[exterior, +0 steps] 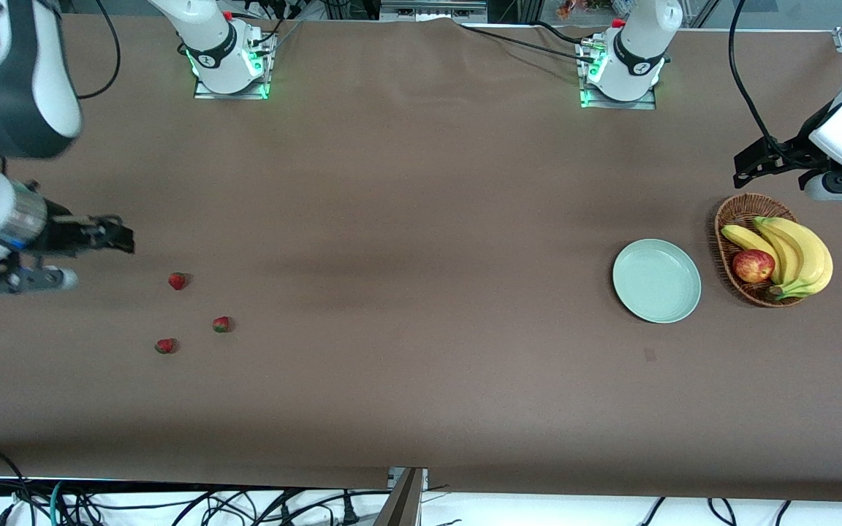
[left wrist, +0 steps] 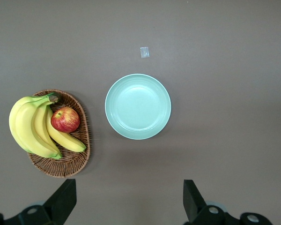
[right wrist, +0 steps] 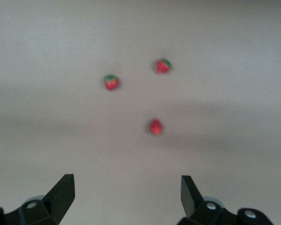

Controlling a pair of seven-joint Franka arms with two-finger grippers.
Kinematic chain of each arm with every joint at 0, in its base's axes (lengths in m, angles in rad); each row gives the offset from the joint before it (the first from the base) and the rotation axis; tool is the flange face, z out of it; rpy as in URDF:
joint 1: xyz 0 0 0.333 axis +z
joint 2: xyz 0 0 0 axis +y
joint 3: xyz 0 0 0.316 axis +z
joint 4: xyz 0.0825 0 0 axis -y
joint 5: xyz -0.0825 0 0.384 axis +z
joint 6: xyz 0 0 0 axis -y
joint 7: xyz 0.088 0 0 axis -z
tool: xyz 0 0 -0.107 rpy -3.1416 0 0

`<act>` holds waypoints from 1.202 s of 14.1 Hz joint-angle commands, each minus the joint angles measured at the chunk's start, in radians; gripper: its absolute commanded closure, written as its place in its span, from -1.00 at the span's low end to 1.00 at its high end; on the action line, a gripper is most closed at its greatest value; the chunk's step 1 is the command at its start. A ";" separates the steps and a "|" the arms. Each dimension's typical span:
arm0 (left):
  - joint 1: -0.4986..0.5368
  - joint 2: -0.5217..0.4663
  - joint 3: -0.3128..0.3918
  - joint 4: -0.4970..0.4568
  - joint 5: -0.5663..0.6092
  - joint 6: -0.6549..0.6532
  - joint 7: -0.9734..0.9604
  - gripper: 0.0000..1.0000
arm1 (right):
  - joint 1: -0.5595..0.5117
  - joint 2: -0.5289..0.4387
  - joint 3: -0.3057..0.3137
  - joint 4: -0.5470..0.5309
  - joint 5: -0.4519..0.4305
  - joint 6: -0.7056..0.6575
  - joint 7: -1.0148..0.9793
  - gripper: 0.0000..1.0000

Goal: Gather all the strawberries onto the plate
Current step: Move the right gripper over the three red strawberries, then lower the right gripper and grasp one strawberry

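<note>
Plainly, both the left gripper (left wrist: 126, 199) and right gripper (right wrist: 126, 197) gape released; tiny strawberries (exterior: 177, 280) lie apart from the smooth round plate (exterior: 656, 280).

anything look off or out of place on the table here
Only the three strawberries: they lie loose on the cloth at the right arm's end, while the plate sits bare at the left arm's end beside the basket. Nothing is spilled or tipped. A small pale scrap lies near the plate.

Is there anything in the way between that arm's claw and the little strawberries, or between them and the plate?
Nothing visible. The open right gripper hangs over bare table beside the strawberries, and only bare table lies between them and the plate.
</note>
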 commanded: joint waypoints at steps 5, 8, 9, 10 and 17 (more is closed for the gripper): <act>-0.012 -0.006 0.011 -0.001 -0.017 -0.009 0.000 -1.00 | 0.074 0.222 0.000 0.019 0.008 0.229 0.015 -1.00; -0.010 -0.006 0.011 -0.001 -0.017 -0.009 0.003 -1.00 | 0.074 0.305 0.000 0.017 0.009 0.304 0.015 -1.00; -0.010 -0.006 0.011 0.000 -0.017 -0.009 0.003 -1.00 | 0.074 0.331 0.000 0.017 0.009 0.331 0.014 -1.00; -0.010 -0.006 0.011 0.000 -0.017 -0.009 0.002 -1.00 | 0.071 0.356 0.000 0.015 0.009 0.362 0.011 -1.00; -0.010 -0.006 0.011 -0.001 -0.017 -0.009 0.003 -1.00 | 0.066 0.439 0.000 -0.009 0.009 0.482 0.003 -1.00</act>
